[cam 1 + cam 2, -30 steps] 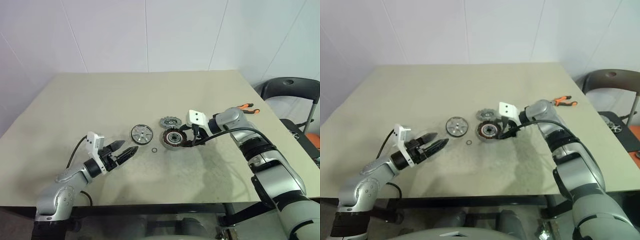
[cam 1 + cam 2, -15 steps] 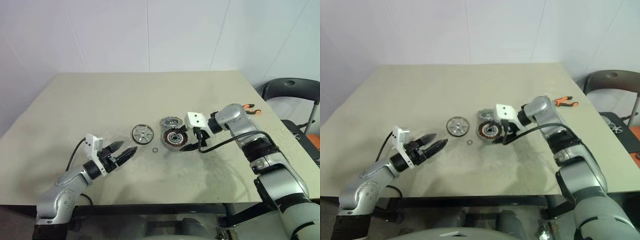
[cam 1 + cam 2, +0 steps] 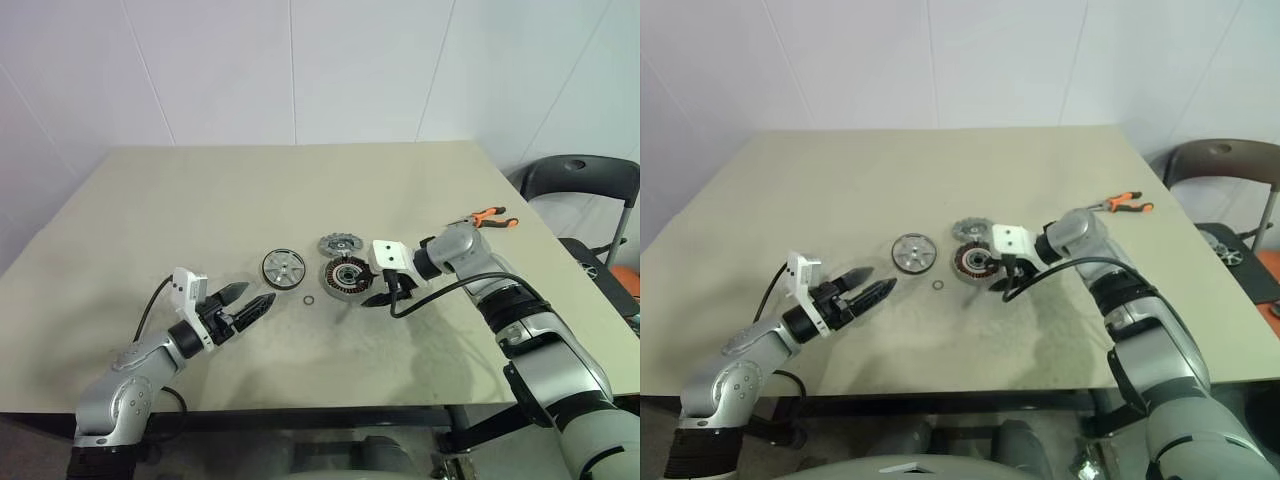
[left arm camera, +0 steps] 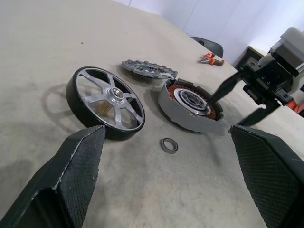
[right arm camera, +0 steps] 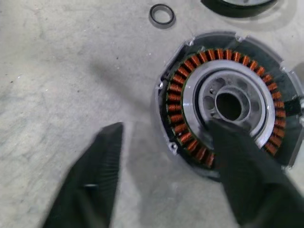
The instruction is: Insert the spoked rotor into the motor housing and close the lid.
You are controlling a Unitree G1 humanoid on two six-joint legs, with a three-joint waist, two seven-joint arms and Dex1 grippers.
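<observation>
A beige bench (image 3: 200,200) carries three round motor parts near its middle. The motor housing (image 3: 346,278), a squat dark cylinder with copper windings around a silver hub, lies open side up. The right gripper (image 5: 166,152) reaches down over the housing's right-hand side. Its fingers (image 5: 90,185) stand part open and straddle the housing wall: one tip lies over the windings and hub inside, the other over bare bench just outside. They hold nothing, and whether the inner tip touches the housing cannot be told.

The spoked rotor (image 3: 282,267), a silver wheel in a dark rim, lies flat just beside the housing, on the side toward the bench's left edge. The lid (image 3: 340,244), a grey notched cap, lies just behind the housing, toward the far edge. A small metal ring (image 3: 311,300) lies loose on the bench between rotor and housing, a little nearer the front edge.

The left gripper (image 3: 252,299) hangs low over the bench near the front edge, pointing at the rotor and well apart from it. Its fingers (image 4: 80,156) are wide apart and empty.

Orange-handled pliers (image 3: 487,217) lie near the right edge. White panelled walls rise behind the bench, and a dark chair (image 3: 580,185) stands beyond its right edge. Nothing lies between the rotor and the housing but the ring.
</observation>
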